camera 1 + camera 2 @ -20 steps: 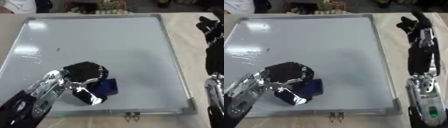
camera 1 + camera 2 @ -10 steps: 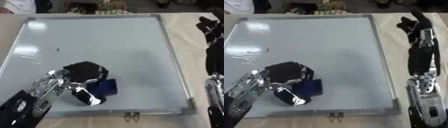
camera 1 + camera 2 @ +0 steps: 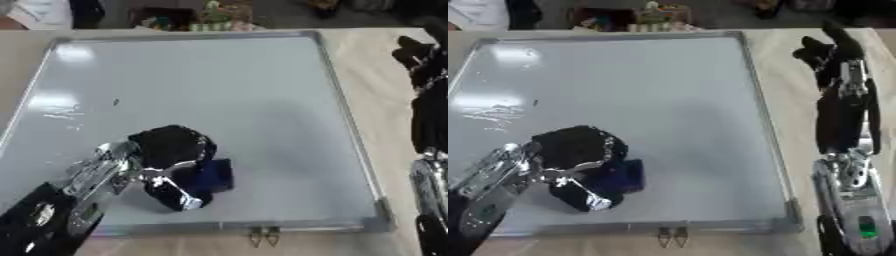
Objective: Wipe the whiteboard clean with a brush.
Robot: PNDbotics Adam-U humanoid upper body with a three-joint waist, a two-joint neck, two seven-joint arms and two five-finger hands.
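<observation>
The left hand (image 3: 171, 150) sits low on the whiteboard (image 3: 262, 100), near its front edge, with its fingers curled down over a dark blue brush (image 3: 210, 176) — the brush shows just beside and under the palm, flat against the board. Only part of the brush is visible; how much of it lies inside the curl I cannot tell.

The right hand (image 3: 829, 52) rests off the board on the table (image 3: 798, 120), along the right side, fingers straight and holding nothing.

Marks remain: a small dark dot (image 3: 115, 102) and some pale smears (image 3: 57, 112) near the left edge, well apart from where the brush now lies. Most of the board looks clean.

Risks, as I judge them:
- The brush sits close to the front frame — a stroke pulled toward the robot could catch the rim or the clip (image 3: 262, 235) and knock the brush out of the fingers.
- With much of the brush hidden under the palm, it may tilt on a sideways sweep, so only an edge wipes and streaks stay.
- The board is not pinned by the right hand; a hard push toward the left marks could slide it on the table.
</observation>
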